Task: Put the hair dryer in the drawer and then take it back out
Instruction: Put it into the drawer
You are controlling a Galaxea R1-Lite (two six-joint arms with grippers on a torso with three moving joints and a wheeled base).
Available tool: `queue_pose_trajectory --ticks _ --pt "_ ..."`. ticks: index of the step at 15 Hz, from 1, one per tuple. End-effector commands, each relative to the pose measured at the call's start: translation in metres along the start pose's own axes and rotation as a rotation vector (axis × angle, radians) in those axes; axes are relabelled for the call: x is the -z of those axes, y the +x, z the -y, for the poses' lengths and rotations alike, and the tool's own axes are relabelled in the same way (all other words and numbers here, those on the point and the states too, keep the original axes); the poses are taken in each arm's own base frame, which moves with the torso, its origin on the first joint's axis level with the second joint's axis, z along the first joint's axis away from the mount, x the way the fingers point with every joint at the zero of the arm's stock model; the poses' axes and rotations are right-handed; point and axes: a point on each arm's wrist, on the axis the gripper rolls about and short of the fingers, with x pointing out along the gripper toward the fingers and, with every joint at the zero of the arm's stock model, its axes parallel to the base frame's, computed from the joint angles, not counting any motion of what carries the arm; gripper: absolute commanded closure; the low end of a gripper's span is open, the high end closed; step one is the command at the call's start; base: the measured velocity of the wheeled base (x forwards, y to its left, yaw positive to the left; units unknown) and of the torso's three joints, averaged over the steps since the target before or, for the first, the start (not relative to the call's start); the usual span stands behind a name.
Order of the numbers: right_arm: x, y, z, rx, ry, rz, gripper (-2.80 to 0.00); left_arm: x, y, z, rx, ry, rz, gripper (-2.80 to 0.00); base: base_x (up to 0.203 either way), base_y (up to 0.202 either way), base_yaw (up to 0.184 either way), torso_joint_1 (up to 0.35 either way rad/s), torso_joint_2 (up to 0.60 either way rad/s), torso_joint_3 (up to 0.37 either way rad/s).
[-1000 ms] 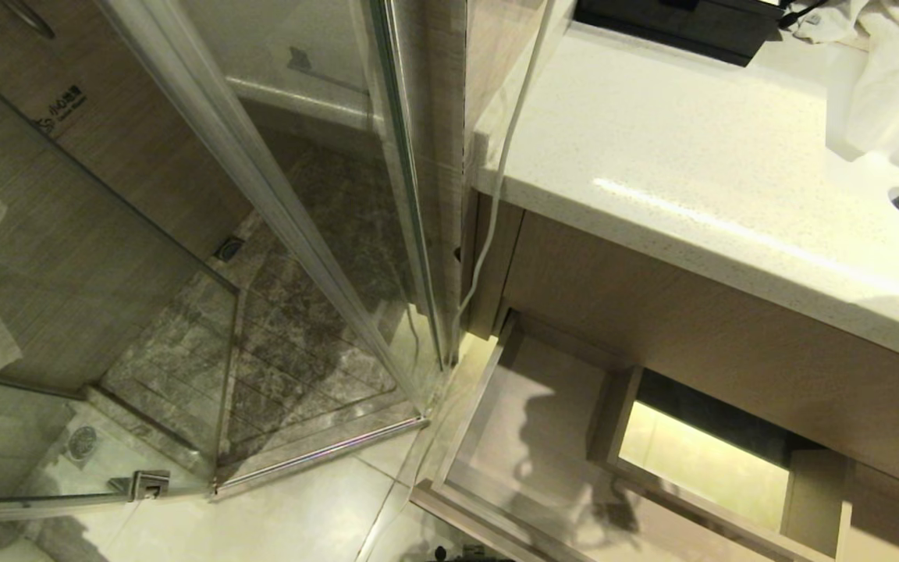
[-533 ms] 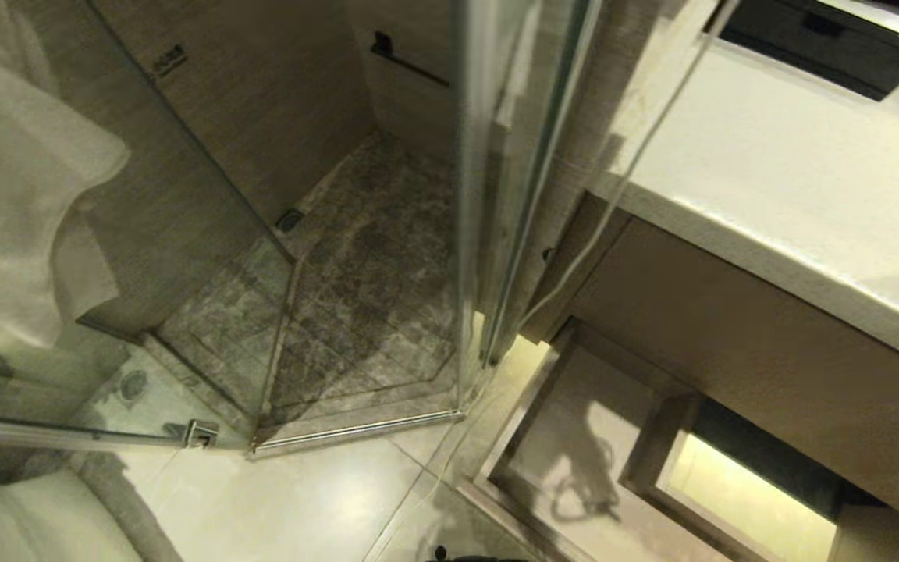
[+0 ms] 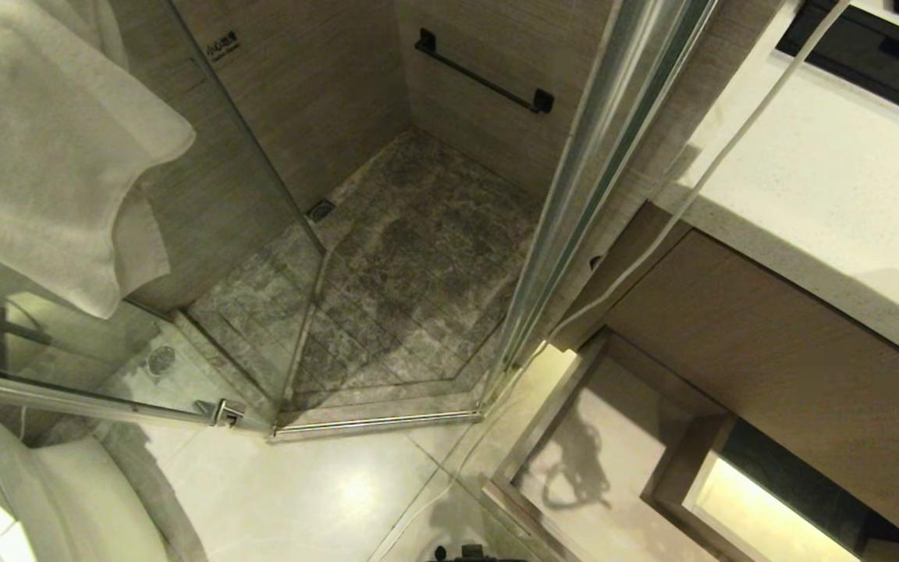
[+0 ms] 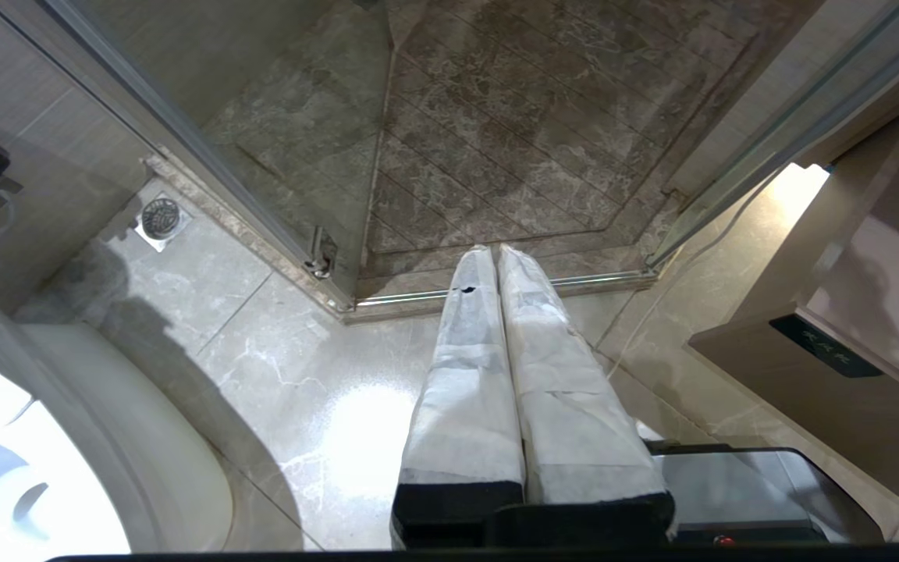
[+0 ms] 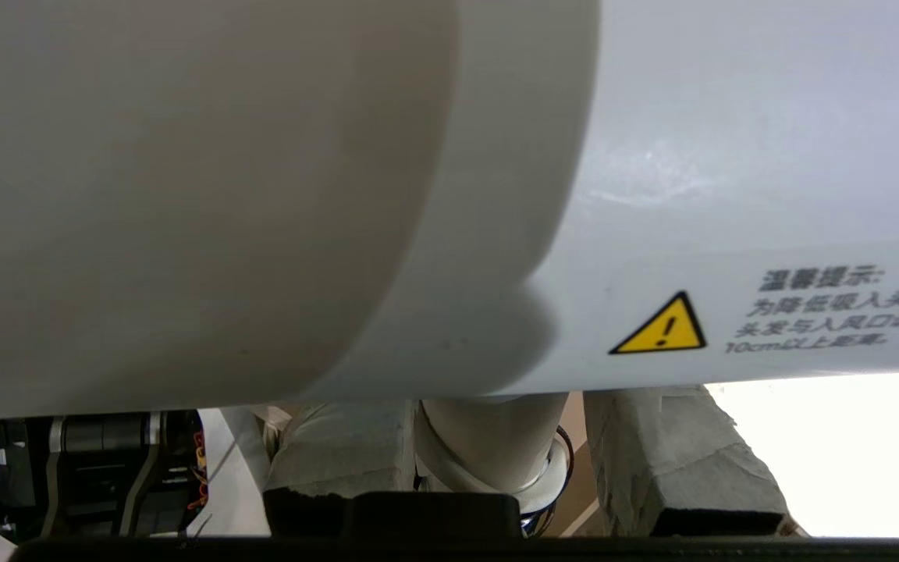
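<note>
The white hair dryer fills the right wrist view, its fat barrel with a yellow warning label close to the camera. Its slim handle sits between the padded fingers of my right gripper, which is shut on it. The wood-grain drawer stands pulled out at the lower right of the head view, its visible part bare but for a shadow. Neither arm shows in the head view. My left gripper hangs shut and empty over the tiled floor, the drawer off to one side.
A glass shower enclosure stands left of the vanity. A white towel hangs at far left. A thin white cable runs down from the white countertop. A toilet and floor drain lie near the left gripper.
The head camera has swung left: vanity, countertop and drawer slid to the right edge, sink left the picture, more of shower and towel came into view. No arm motion shows.
</note>
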Motion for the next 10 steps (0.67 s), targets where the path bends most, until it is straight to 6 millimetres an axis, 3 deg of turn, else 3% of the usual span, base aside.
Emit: queue_pose_trajectory --ticks 1,7,10 --pt "0.0011 -0.0010 -0.0002 -0.001 -0.001 -0.003 0.00 0.0000 0.0000 0.0000 0.000 0.000 0.001 0.00 0.000 0.000 0.000 0.000 0.00 0.000" --pt "0.0015 -0.0015 -0.0005 -0.010 -0.003 -0.002 0.00 0.0002 0.0000 0.0000 0.000 0.000 0.000 0.00 0.000 0.000 0.000 0.000 0.00 0.000" --pt "0.0015 -0.0010 -0.0006 -0.011 -0.002 -0.005 0.00 -0.0002 -0.0001 0.0000 0.000 0.000 0.001 0.00 -0.005 0.004 -0.126 0.002 0.00 0.002"
